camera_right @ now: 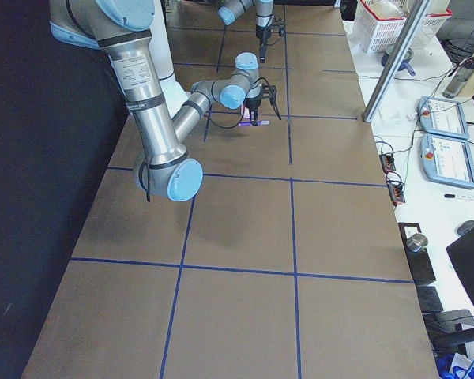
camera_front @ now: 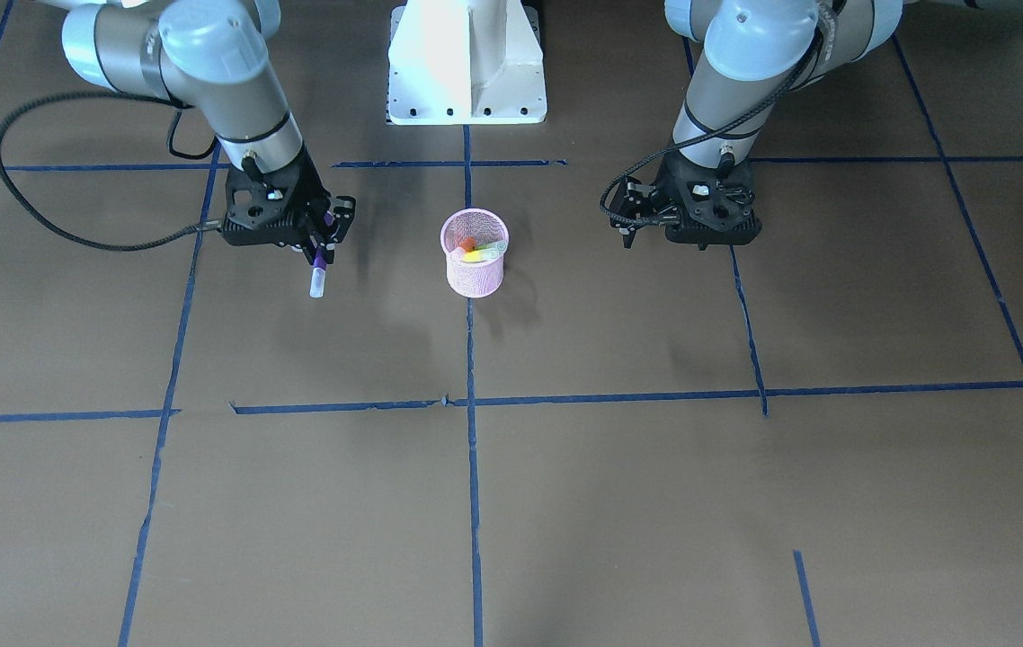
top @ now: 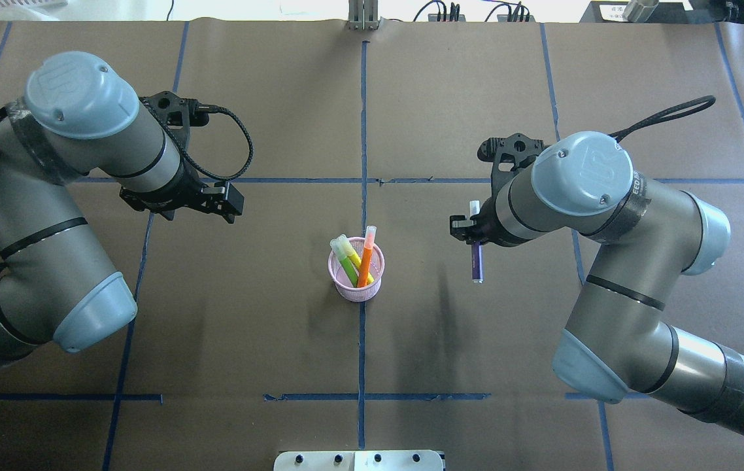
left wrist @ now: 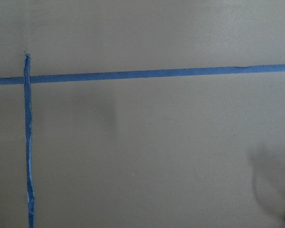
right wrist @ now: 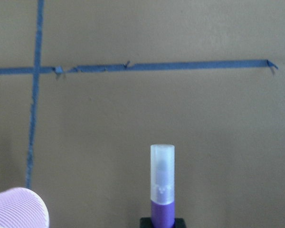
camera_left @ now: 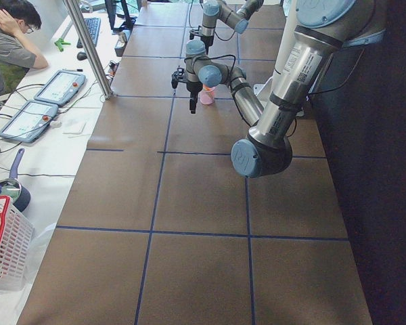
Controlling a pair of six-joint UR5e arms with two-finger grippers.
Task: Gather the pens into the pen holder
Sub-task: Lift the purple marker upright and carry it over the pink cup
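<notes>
"UR" is read on a blue-grey joint cap [top: 81,91]. A slim purple pen w/ a pale see-through cap [top: 476,261] is pinched by the right fingers [camera_front: 328,232], off the brown surface [top: 248,327], well apart from the small pink wire-mesh pen holder [top: 354,284]. An orange pen [top: 367,258], a green pen [top: 346,263] & a yellow pen [top: 354,251] are stood in it. The left fingers [camera_front: 627,234] are spread, empty.

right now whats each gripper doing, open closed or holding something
Left gripper: nothing seen in it; open.
Right gripper: shut on the purple pen.
</notes>
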